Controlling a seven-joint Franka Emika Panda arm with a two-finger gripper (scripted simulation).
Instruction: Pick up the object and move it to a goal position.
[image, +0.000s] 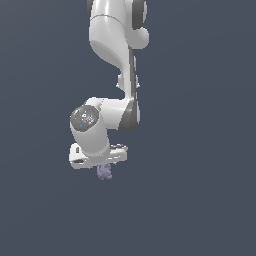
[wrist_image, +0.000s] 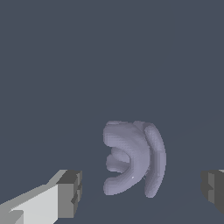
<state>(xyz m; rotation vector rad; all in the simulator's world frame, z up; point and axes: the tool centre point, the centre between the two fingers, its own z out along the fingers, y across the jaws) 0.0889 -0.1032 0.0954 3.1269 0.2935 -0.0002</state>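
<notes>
The white arm (image: 112, 75) reaches down over a plain slate-grey ground, and the object (image: 104, 172) — a small lavender-grey lump of curved ridges — shows just beneath the gripper (image: 102, 165) in the exterior view. In the wrist view the gripper's fingers (wrist_image: 70, 194) stand spread wide — the object (wrist_image: 133, 157) lies between them, touching neither.
</notes>
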